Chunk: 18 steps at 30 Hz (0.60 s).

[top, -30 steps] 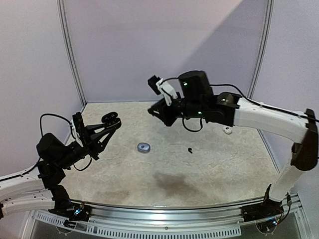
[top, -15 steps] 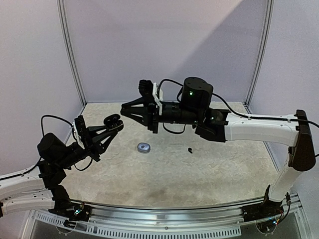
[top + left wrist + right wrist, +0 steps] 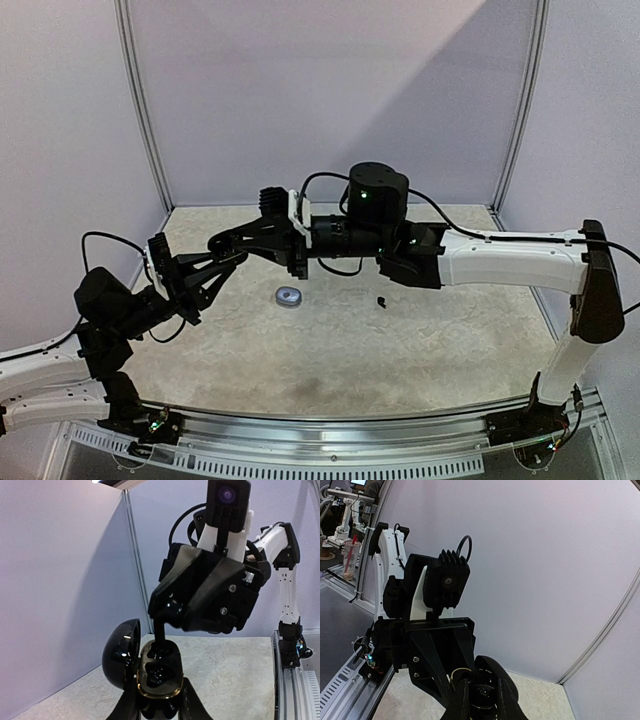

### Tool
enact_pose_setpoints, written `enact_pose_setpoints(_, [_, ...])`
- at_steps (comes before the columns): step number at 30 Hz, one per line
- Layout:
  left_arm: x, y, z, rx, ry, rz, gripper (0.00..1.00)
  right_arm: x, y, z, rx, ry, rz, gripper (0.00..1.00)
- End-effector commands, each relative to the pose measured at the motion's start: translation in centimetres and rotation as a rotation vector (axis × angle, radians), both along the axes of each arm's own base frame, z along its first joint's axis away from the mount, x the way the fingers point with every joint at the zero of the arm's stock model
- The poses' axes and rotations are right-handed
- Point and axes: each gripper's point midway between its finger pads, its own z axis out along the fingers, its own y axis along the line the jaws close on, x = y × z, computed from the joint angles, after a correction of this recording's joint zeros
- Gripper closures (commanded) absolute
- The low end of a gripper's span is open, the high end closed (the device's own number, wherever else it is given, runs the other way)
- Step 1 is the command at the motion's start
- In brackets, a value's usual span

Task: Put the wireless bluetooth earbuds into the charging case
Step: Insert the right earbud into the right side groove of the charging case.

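My left gripper is shut on an open black charging case and holds it upright above the table's left side, its lid swung to the left. My right gripper reaches across from the right; its fingertips dip into the case's far socket. In the right wrist view its jaws stand a little apart around a small glossy black earbud right over the case. The near socket looks dark, and I cannot tell what is in it. Another black earbud lies on the table.
A small round bluish-silver case lies on the table below the right arm. The right arm spans the table's middle and hides its far right part. White enclosure walls close the back and sides.
My right arm has swung left from the table's back middle and brought its fingertips to the open case. My left gripper holds the case almost where it was.
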Motion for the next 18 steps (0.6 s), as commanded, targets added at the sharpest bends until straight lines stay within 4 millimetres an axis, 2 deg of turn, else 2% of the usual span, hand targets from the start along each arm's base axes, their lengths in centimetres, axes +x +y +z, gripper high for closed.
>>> enact_pose_setpoints(1, [-0.6,-0.3,0.3,-0.011,-0.007,-0.024,1.00,0.4,0.6,-0.8,-0.043,-0.021,-0.028,1.00])
enact_pose_setpoints(12, [-0.5,-0.3,0.2,-0.010,-0.007,-0.020,1.00,1.5,0.4,-0.8,-0.048,-0.040,-0.095,1.00])
enact_pose_setpoints(18, [-0.5,-0.3,0.3,-0.013,-0.013,-0.017,1.00,1.8,0.7,-1.9,-0.080,-0.043,-0.098,1.00])
